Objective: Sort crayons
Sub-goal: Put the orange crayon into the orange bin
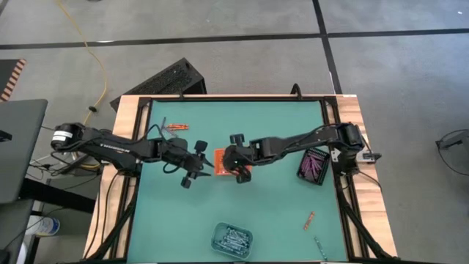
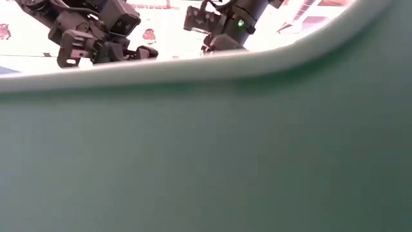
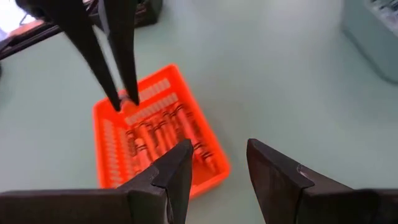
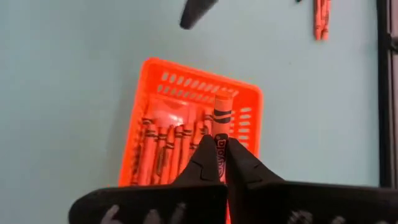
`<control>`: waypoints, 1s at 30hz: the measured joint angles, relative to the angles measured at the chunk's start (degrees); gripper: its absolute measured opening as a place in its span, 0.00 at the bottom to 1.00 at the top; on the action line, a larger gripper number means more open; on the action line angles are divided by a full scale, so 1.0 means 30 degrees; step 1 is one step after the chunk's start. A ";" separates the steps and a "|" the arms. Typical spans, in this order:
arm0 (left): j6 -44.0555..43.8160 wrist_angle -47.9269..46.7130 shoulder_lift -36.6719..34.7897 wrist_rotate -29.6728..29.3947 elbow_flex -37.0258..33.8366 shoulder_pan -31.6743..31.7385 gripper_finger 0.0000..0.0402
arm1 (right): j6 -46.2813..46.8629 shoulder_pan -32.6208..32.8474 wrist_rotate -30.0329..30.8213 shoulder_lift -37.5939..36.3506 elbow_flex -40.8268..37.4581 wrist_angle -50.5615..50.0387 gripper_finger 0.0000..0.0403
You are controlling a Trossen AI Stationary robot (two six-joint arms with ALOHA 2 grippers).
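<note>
An orange tray [image 1: 220, 158] with several orange-red crayons [image 4: 168, 149] lying in it stands mid-table. My right gripper [image 4: 219, 163] hovers over the tray, shut on one orange-red crayon [image 4: 221, 118]; it also shows in the high view [image 1: 236, 163]. My left gripper [image 3: 217, 165] is open and empty just left of the tray, also seen in the high view [image 1: 196, 165]. Two orange-red crayons [image 1: 176, 127] lie on the mat at the far left. Another orange-red crayon [image 1: 309, 220] and a blue-grey one [image 1: 320, 246] lie near the right front. My right gripper pinches the orange-red crayon between its two fingers by its nearer end [image 4: 221, 146]. The crayon lies along the fingers and sticks out past their tips. The fingers slant down from the table's right side, and the crayon is over the tray [image 4: 249, 106], above the crayons in it.
A black tray [image 1: 314, 165] with purple-magenta crayons stands at the right. A green tray [image 1: 232, 238] with blue-grey crayons stands at the front middle. A green edge [image 2: 206, 142] fills most of the low view. Bare green mat lies at the front left.
</note>
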 joint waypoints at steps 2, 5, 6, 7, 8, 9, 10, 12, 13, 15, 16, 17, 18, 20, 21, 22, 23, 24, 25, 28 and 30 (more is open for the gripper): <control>-0.0314 0.0215 0.0000 0.0004 0.0000 -0.0458 0.35 | 0.0004 -0.0103 -0.0069 -0.0035 -0.0490 0.0557 0.03; -0.0857 0.0608 0.0000 0.0004 0.0000 -0.1222 0.35 | 0.0010 -0.0367 -0.0254 0.0012 -0.0953 0.0652 0.09; -0.1131 0.0756 0.0000 0.0011 0.0000 -0.1487 0.35 | 0.0015 -0.0424 -0.0312 0.0012 -0.1068 0.0764 0.11; -0.1374 0.0979 0.0000 0.0002 0.0000 -0.1776 0.35 | 0.0022 -0.0481 -0.0296 -0.0003 -0.1204 0.1015 0.14; -0.1645 0.1172 0.0000 0.0001 0.0000 -0.2062 0.35 | 0.0030 -0.0511 -0.0280 -0.0003 -0.1314 0.1195 0.17; -0.1892 0.1376 0.0000 0.0011 0.0000 -0.2371 0.35 | 0.0097 -0.0491 -0.0274 -0.0003 -0.1383 0.1190 0.21; -0.2146 0.1586 0.0000 0.0018 0.0000 -0.2677 0.35 | 0.0228 -0.0454 -0.0296 0.0002 -0.1425 0.1184 0.24; -0.2655 0.2015 0.0000 -0.0025 0.0000 -0.3290 0.35 | 0.0366 -0.0395 -0.0302 0.0004 -0.1429 0.1251 0.31; -0.2906 0.2343 0.0007 -0.0088 0.0000 -0.3605 0.35 | 0.0419 -0.0348 -0.0261 -0.0006 -0.1418 0.1286 0.34; -0.3482 0.3018 0.0007 -0.0285 0.0007 -0.4206 0.35 | 0.0992 -0.0120 0.0572 -0.0141 -0.1416 0.0922 0.40; -0.3807 0.3373 0.0012 -0.0483 0.0007 -0.4512 0.35 | 0.1328 0.0076 0.1076 -0.0284 -0.1429 0.0613 0.42; -0.4117 0.3780 0.0058 -0.0670 0.0007 -0.4818 0.35 | 0.1664 0.0320 0.1512 -0.0473 -0.1429 0.0351 0.44; -0.4377 0.4223 0.0163 -0.0920 0.0007 -0.5128 0.35 | 0.2077 0.0649 0.1835 -0.0750 -0.1428 0.0053 0.45; -0.4849 0.5023 0.0475 -0.1458 0.0007 -0.5738 0.35 | 0.3188 0.1503 0.2000 -0.1356 -0.1407 -0.1146 0.46; -0.5051 0.5501 0.0701 -0.1746 0.0007 -0.6031 0.35 | 0.3925 0.2004 0.1975 -0.1598 -0.1394 -0.1841 0.46; -0.5256 0.5990 0.0979 -0.2022 0.0015 -0.6327 0.35 | 0.4723 0.2558 0.1944 -0.1854 -0.1392 -0.2726 0.46; -0.5423 0.6451 0.1273 -0.2215 0.0015 -0.6586 0.35 | 0.5555 0.3123 0.1798 -0.2082 -0.1392 -0.3739 0.46; -0.5531 0.6966 0.1636 -0.2296 0.0015 -0.6846 0.35 | 0.6485 0.3704 0.1508 -0.2284 -0.1392 -0.4777 0.45; -0.5653 0.7453 0.2029 -0.2398 0.0015 -0.7098 0.35 | 0.7449 0.4408 0.1230 -0.2543 -0.1392 -0.5819 0.45; -0.5878 0.9190 0.3435 -0.2641 0.0025 -0.7706 0.35 | 1.0322 0.6560 0.0186 -0.3091 -0.1392 -0.8480 0.43; -0.5893 1.0165 0.4464 -0.2736 0.0206 -0.7985 0.35 | 1.2279 0.8056 -0.0296 -0.3226 -0.1392 -0.9943 0.42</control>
